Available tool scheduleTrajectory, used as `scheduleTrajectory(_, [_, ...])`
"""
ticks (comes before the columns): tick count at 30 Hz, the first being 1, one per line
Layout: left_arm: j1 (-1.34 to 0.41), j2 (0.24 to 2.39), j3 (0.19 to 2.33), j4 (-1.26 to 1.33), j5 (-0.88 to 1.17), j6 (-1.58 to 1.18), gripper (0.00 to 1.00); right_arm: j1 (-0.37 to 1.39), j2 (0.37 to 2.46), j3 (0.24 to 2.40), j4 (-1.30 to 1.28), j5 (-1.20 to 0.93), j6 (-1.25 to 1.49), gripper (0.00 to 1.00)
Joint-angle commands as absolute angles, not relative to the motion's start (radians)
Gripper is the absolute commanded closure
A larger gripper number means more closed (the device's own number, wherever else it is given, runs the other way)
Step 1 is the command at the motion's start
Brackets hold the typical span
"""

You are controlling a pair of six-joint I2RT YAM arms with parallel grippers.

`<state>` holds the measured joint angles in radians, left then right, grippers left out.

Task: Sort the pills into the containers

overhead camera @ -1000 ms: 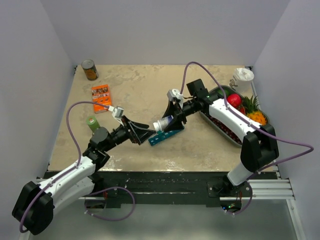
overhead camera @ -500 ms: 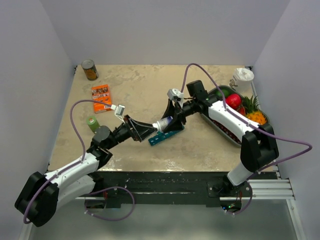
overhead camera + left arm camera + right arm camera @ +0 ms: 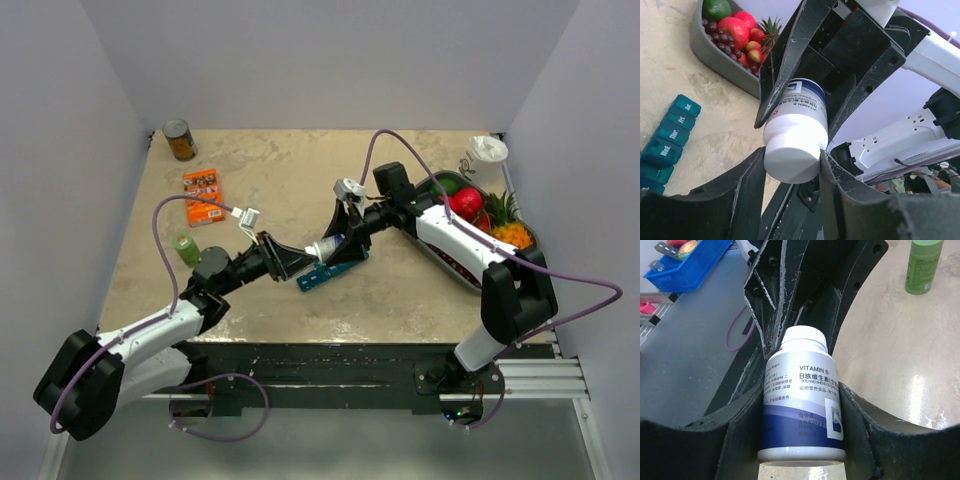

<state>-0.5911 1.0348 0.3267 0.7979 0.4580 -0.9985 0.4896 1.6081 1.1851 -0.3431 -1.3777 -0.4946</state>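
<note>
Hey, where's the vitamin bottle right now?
In the top view the vitamin bottle is mid-table, held just above the teal pill organiser: the right gripper clamps its body and the left gripper grips its white cap.

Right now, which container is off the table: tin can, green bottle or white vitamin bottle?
The white plastic vitamin B bottle, in the right claw; the metal can and green bottle stand on the tabletop.

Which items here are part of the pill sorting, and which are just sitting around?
In the job: vitamin bottle, teal pill organiser.
Lying about: fruit tray, tin can, orange box, green bottle, white cup.
</note>
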Motion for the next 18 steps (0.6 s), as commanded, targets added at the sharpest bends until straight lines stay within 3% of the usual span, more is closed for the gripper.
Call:
scheduleTrajectory(1, [-0.601,1.000,0.409,0.790,0.462,-0.939,0.87,0.505,1.582,1.187,-0.351,-1.321,-0.543,0.96])
scheduleTrajectory(3, [-0.601,0.991,0.429,0.697,0.456,-0.872,1.00,0.508,1.592,1.196,-0.400,-1.295,-0.633,0.90])
scheduleTrajectory(10, [-0.600,0.997,0.626,0.263,0.443,-0.594,1.00,0.541,1.603,1.236,-0.571,-1.174,-0.801,0.37])
scheduleTrajectory(13, [-0.594,1.011,0.673,0.164,0.451,-0.535,1.00,0.564,1.611,1.244,-0.592,-1.132,-0.830,0.28])
scheduleTrajectory(18, [-0.583,1.015,0.710,0.115,0.451,-0.502,1.00,0.583,1.614,1.247,-0.598,-1.078,-0.841,0.27])
